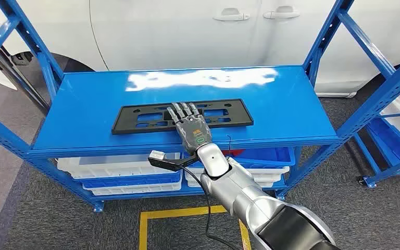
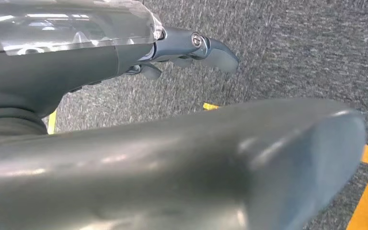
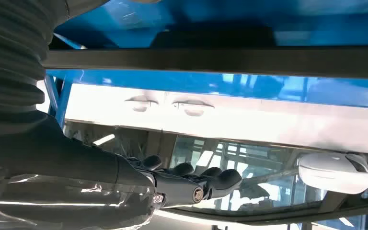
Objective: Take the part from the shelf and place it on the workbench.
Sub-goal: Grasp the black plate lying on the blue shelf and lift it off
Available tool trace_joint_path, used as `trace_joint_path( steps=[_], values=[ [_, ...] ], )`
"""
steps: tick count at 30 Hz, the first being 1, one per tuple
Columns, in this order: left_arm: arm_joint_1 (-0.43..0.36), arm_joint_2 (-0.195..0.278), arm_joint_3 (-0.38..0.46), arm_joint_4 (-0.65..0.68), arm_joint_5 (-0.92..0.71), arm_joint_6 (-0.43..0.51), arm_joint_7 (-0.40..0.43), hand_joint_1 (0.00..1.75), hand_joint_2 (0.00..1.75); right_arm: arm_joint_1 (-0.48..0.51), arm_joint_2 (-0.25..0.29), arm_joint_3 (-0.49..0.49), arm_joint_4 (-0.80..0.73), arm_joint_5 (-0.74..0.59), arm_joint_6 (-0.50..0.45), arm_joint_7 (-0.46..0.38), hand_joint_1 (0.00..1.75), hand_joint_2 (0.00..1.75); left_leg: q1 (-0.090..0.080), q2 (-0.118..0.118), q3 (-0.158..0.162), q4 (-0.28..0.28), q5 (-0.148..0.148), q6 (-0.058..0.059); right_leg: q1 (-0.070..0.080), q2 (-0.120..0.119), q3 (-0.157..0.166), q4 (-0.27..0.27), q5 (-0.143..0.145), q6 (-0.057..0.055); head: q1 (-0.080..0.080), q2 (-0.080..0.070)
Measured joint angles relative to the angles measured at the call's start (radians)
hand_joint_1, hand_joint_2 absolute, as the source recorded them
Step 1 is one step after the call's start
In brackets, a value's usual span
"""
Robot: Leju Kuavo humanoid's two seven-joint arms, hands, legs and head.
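A: Right hand (image 1: 192, 125) sits at the centre of the head view, palm down. Its fingers (image 1: 183, 110) are extended and a little apart, lying across the middle of the black plate-shaped part (image 1: 135, 119). Nothing is clasped; whether the fingertips press the part or only hover over it, I cannot tell.

B: And in the right wrist view?

A: Turned view. Dark fingers (image 3: 220, 178) are stretched out, with the part's long black edge (image 3: 211, 61) running across the frame. No curl around it.

B: Left hand?

A: The left hand (image 2: 191, 48) hangs over grey carpet floor (image 2: 292, 52). Fingers look loosely bent with nothing in them, but most are hidden, so I cannot say whether it is closed.

B: Where does the part lie?

A: Flat on the top blue shelf (image 1: 291, 109), middle of the frame, nearer the front edge than the back. Under it, white and blue bins (image 1: 125, 174) sit on the lower level. A white car (image 1: 187, 31) fills the upper frame.

B: Progress?

A: Early, by my reading. The reach is made; grasp, lift, carry and placing on the workbench all remain.
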Motion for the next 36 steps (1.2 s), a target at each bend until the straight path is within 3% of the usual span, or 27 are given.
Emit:
trace_joint_path(
  steps=[2, 5, 7, 8, 10, 12, 16, 17, 18, 20, 22, 23, 24, 26, 27, 31, 33, 36],
  values=[
    [0.000, 0.000, 0.000, 0.000, 0.001, 0.000, -0.001, 0.00, 0.00, -0.001, 0.000, 0.000, 0.000, 0.001, 0.000, -0.002, 0.00, 1.75, 0.001, 0.000, 0.000, -0.001, 0.000, 0.003, -0.003, 0.000, -0.019, 0.042, -0.028, 0.007, 0.000, 0.000],
    [0.000, 0.001, 0.000, 0.000, 0.003, 0.000, -0.006, 0.00, 0.00, 0.003, 0.000, 0.000, 0.000, 0.003, 0.001, -0.005, 0.00, 1.75, 0.003, 0.001, -0.001, -0.001, 0.001, 0.008, -0.014, -0.002, -0.110, 0.234, -0.118, 0.022, 0.000, 0.000],
    [0.002, 0.002, 0.001, 0.000, 0.005, 0.000, -0.007, 0.00, 0.00, 0.008, 0.000, 0.001, 0.001, 0.004, 0.001, -0.006, 0.00, 1.75, 0.004, 0.001, 0.000, -0.001, 0.000, 0.007, -0.021, -0.002, -0.139, 0.289, -0.120, 0.026, 0.000, 0.000],
    [0.003, 0.002, 0.001, 0.000, 0.006, -0.001, -0.007, 0.00, 0.00, 0.008, 0.000, 0.002, 0.002, 0.005, 0.001, -0.007, 0.00, 1.75, 0.005, 0.000, 0.001, -0.001, -0.001, 0.006, -0.023, -0.002, -0.123, 0.254, -0.093, 0.026, 0.000, 0.000],
    [0.004, 0.002, 0.001, 0.000, 0.008, -0.003, -0.008, 0.00, 0.00, 0.005, 0.002, 0.003, 0.002, 0.008, 0.000, -0.008, 0.00, 1.75, 0.007, -0.001, 0.004, -0.001, -0.002, 0.000, -0.024, -0.002, -0.053, 0.109, -0.025, 0.022, 0.000, 0.000],
    [0.003, 0.002, 0.002, 0.000, 0.008, -0.004, -0.009, 0.00, 0.00, 0.001, 0.006, 0.004, 0.002, 0.012, 0.000, -0.009, 0.00, 1.75, 0.007, -0.001, 0.005, -0.003, -0.002, -0.012, -0.018, -0.002, -0.004, 0.004, 0.008, 0.015, 0.000, 0.000],
    [0.003, 0.002, 0.003, 0.000, 0.010, -0.005, -0.010, 0.00, 0.00, 0.001, 0.009, 0.005, 0.002, 0.015, 0.000, -0.011, 0.00, 1.75, 0.009, 0.000, 0.007, -0.010, -0.003, -0.039, -0.013, 0.001, 0.001, -0.016, 0.012, -0.009, 0.000, 0.000],
    [0.003, 0.002, 0.004, 0.000, 0.011, -0.005, -0.011, 0.00, 0.00, 0.000, 0.012, 0.006, 0.002, 0.015, 0.000, -0.012, 0.00, 1.75, 0.010, 0.001, 0.000, 0.008, -0.017, -0.042, -0.013, 0.000, 0.004, -0.021, 0.015, -0.018, 0.000, 0.000],
    [0.003, 0.002, 0.005, 0.000, 0.011, -0.006, -0.011, 0.00, 0.00, -0.001, 0.014, 0.006, 0.002, 0.016, 0.000, -0.014, 0.00, 1.75, 0.010, 0.001, -0.017, 0.047, -0.041, -0.043, -0.013, 0.000, 0.007, -0.027, 0.016, -0.025, 0.000, 0.000],
    [0.004, 0.003, 0.005, 0.000, 0.011, -0.006, -0.012, 0.00, 0.00, 0.000, 0.019, 0.007, 0.002, 0.017, 0.001, -0.017, 0.00, 1.75, 0.007, 0.002, -0.080, 0.176, -0.099, -0.042, -0.006, 0.001, 0.010, -0.029, 0.006, -0.038, 0.000, 0.000],
    [0.007, 0.004, 0.006, 0.000, 0.011, -0.006, -0.013, 0.00, 0.00, 0.005, 0.020, 0.007, 0.003, 0.016, 0.001, -0.020, 0.00, 0.87, 0.004, 0.002, -0.127, 0.263, -0.107, -0.039, 0.004, 0.001, 0.018, -0.028, -0.007, -0.048, 0.000, 0.000],
    [0.010, 0.005, 0.007, 0.000, 0.011, -0.006, -0.013, 0.00, 0.00, 0.007, 0.021, 0.007, 0.003, 0.015, 0.002, -0.023, 0.00, 0.44, 0.001, 0.002, -0.126, 0.254, -0.085, -0.035, 0.008, 0.001, 0.025, -0.027, -0.011, -0.049, 0.000, 0.000],
    [0.012, 0.005, 0.007, 0.000, 0.011, -0.006, -0.013, 0.00, 0.00, 0.008, 0.022, 0.007, 0.003, 0.014, 0.002, -0.026, 0.00, 0.00, -0.002, 0.002, -0.106, 0.208, -0.051, -0.029, 0.011, 0.001, 0.036, -0.027, -0.017, -0.048, 0.000, 0.000],
    [0.012, 0.006, 0.008, 0.000, 0.011, -0.007, -0.013, 0.00, 0.00, 0.007, 0.028, 0.007, 0.003, 0.011, 0.003, -0.036, 0.00, 0.00, -0.011, 0.004, -0.041, 0.077, 0.002, -0.011, 0.016, 0.000, 0.055, -0.026, -0.030, -0.043, 0.000, 0.000],
    [0.011, 0.006, 0.008, 0.000, 0.011, -0.008, -0.014, 0.00, 0.00, 0.005, 0.031, 0.007, 0.003, 0.011, 0.004, -0.040, 0.00, 0.00, -0.015, 0.005, -0.016, 0.030, 0.008, -0.004, 0.018, 0.000, 0.061, -0.027, -0.036, -0.040, 0.000, 0.000],
    [0.013, 0.006, 0.010, 0.000, 0.012, -0.008, -0.018, 0.00, 0.00, 0.003, 0.042, 0.007, 0.002, 0.010, 0.006, -0.049, 0.00, 0.00, -0.016, 0.004, 0.026, -0.027, -0.016, 0.012, 0.017, 0.000, 0.072, -0.010, -0.040, -0.020, 0.000, 0.000],
    [0.014, 0.005, 0.012, 0.000, 0.013, -0.008, -0.020, 0.00, 0.00, 0.000, 0.045, 0.007, 0.002, 0.011, 0.006, -0.050, 0.00, 0.00, -0.011, 0.002, 0.055, -0.040, -0.025, 0.018, 0.012, 0.001, 0.037, 0.055, -0.046, -0.008, 0.000, 0.000],
    [0.018, 0.005, 0.014, 0.000, 0.014, -0.008, -0.022, 0.00, 0.00, 0.006, 0.046, 0.007, 0.003, 0.014, 0.006, -0.050, 0.00, 0.00, -0.008, 0.000, 0.103, -0.057, -0.054, 0.017, -0.005, 0.000, -0.100, 0.222, -0.096, 0.010, 0.000, 0.000]
  ],
)
